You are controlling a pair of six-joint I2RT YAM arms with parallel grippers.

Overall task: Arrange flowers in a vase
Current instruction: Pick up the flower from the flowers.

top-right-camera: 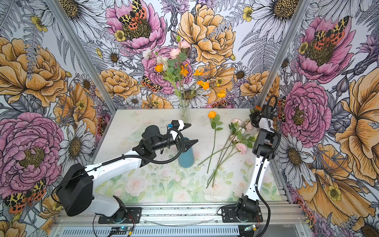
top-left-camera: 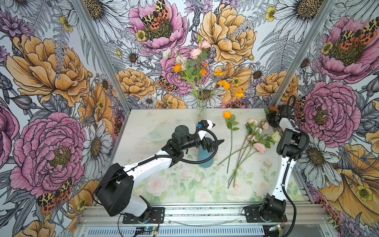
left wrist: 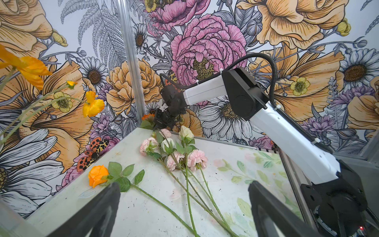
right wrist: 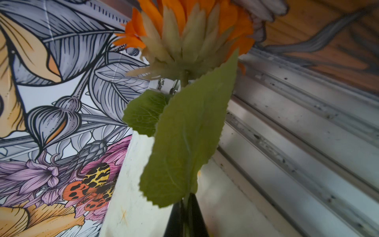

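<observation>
The right gripper is closed on the stem of 1 orange flower, just under a large leaf. It sits low in the far corner of the surface, close to the wall. The left gripper is spread fully and holds nothing. It hovers above a blue container, near the glass vase. This vase already carries several stems, and more flowers lie loose between the 2 arms.

The leaf hides the stem at the fingers, so I cannot judge the pinch. A thin stem may slip or turn during the lift. The vase mouth is narrow and crowded, so a tilted stem could miss it or tip the vase.
</observation>
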